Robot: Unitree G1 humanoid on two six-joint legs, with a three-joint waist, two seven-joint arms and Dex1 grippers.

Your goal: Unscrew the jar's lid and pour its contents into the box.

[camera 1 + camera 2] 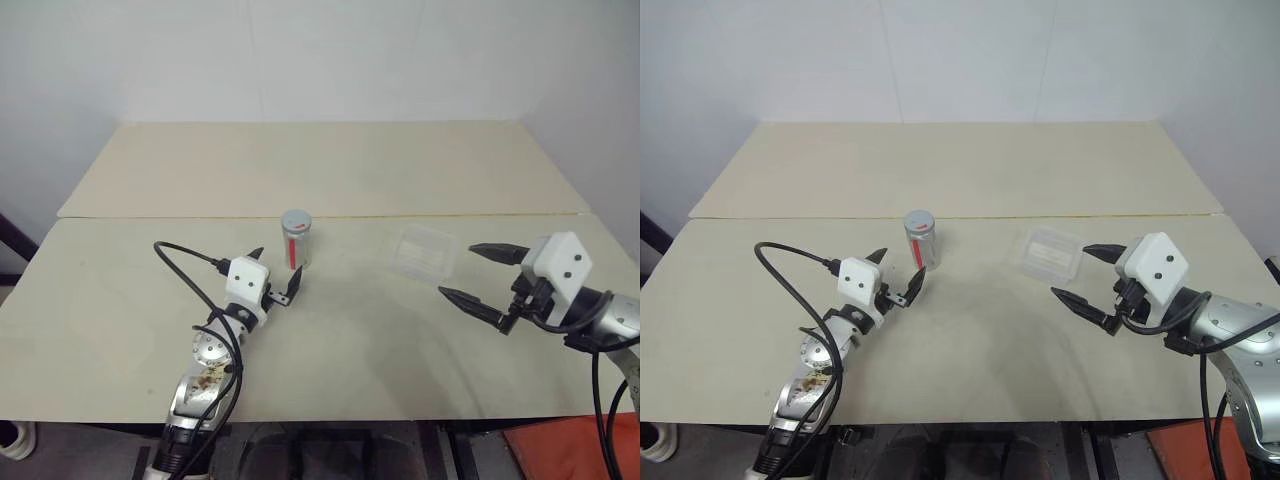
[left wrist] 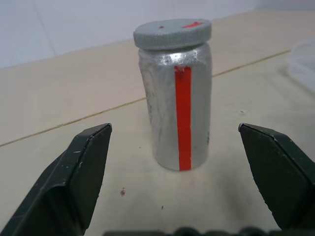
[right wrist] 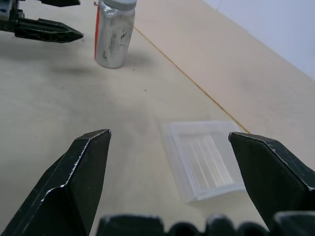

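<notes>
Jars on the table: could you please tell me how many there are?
1: the jar stands upright near the table's middle, lid on, just ahead of the open left gripper. Nothing appears hidden.

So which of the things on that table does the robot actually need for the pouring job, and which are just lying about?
Needed for the job:
- small silvery jar with a red stripe
- its flat grey round lid, still on the jar
- shallow clear plastic box
- left gripper and right gripper, both open

Just lying about:
- nothing else lies on the beige table
</notes>
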